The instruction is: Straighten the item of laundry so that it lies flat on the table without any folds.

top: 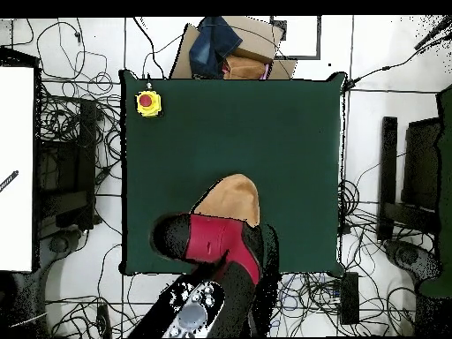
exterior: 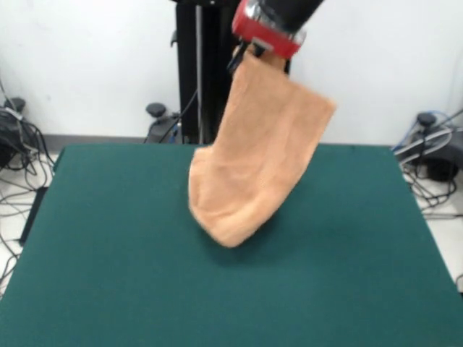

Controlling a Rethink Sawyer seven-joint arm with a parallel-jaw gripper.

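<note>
Your gripper grips the towel by its top corner; it hangs doubled below, low end touching the table, so flattening remains.

Bright even light, faint shadow under towel, slight motion blur

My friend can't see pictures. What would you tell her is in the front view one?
A peach-orange towel hangs from the robot's red end effector at the top of the picture, gripped by an upper corner. It droops down in a long folded shape, and its bottom end looks to be just touching the dark green table. Behind are a white wall and cables on the floor.
</note>
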